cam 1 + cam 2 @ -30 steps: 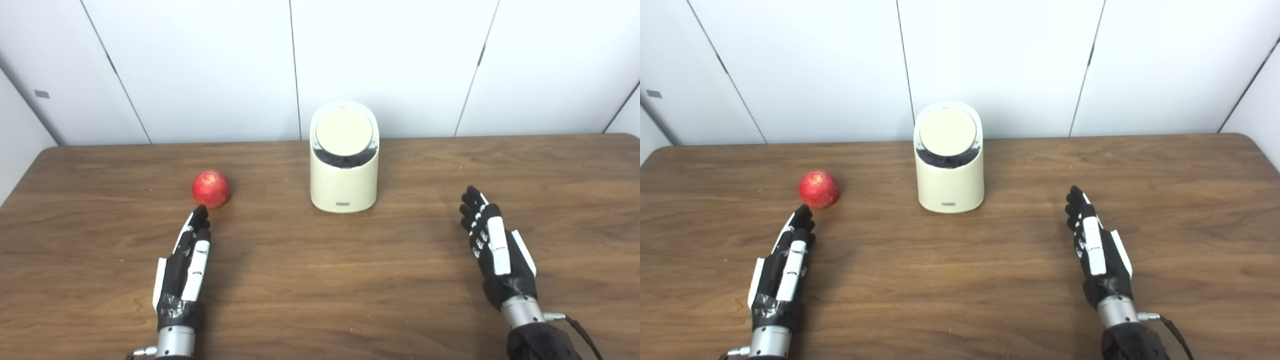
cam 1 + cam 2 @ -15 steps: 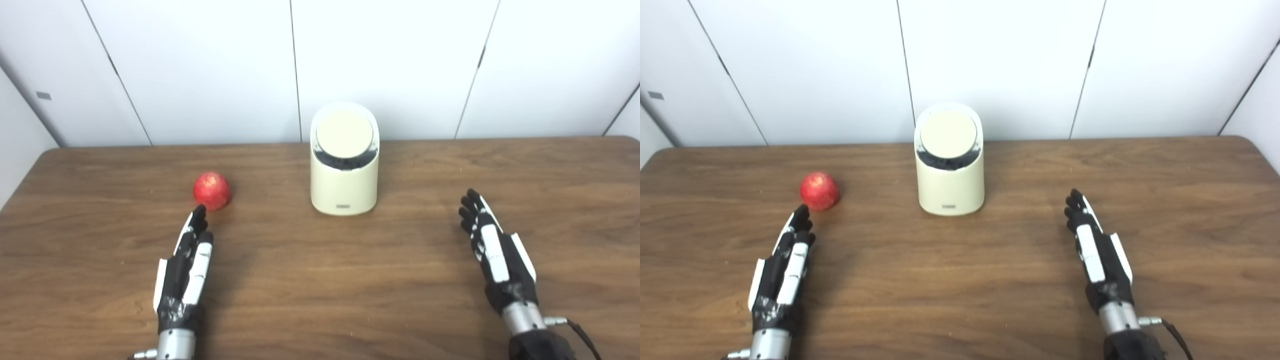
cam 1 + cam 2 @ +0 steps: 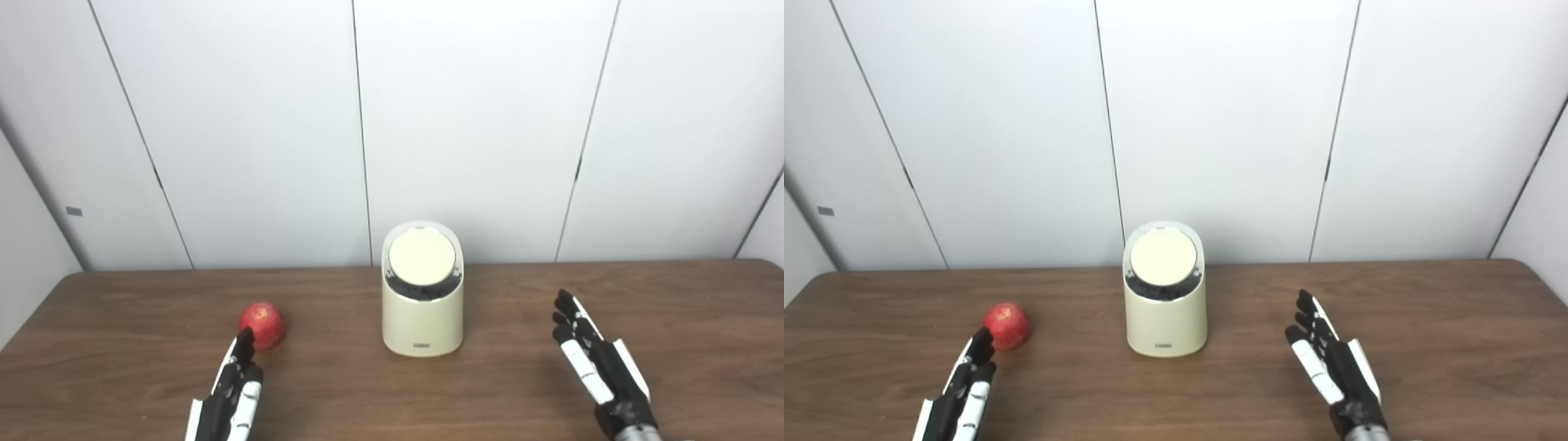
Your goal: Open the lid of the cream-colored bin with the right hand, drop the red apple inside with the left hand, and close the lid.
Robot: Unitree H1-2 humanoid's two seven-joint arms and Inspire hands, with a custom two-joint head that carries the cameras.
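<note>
We faced a wall (image 3: 478,122) of plain white panels split by thin dark seams, and it filled the whole upper part of both eye views. Below it ran our wooden table (image 3: 692,318), dark brown with a visible grain, its far corners rounded. The cream-colored bin (image 3: 422,318) stood upright near the middle of the table, toward the wall; it was a rounded canister with a small label low on its front. Its round lid (image 3: 422,258) sat in the slanted top, tilted toward us, with a dark crescent of gap showing along its lower edge, so we judged it down rather than lifted. Our right hand (image 3: 597,364) hovered or rested low over the table, well apart from the bin on its right side; its fingers were straight and a little spread, pointing away from us toward the wall, and it held nothing. Our left hand (image 3: 231,392) lay at the bottom edge on the other side of the bin, partly cut off by the frame; its fingers were likewise extended and empty, and their tips reached just beside the near side of the red apple (image 3: 262,324). We could not tell whether those tips touched the fruit. The apple sat on the table to the left of the bin, clearly apart from it.
</note>
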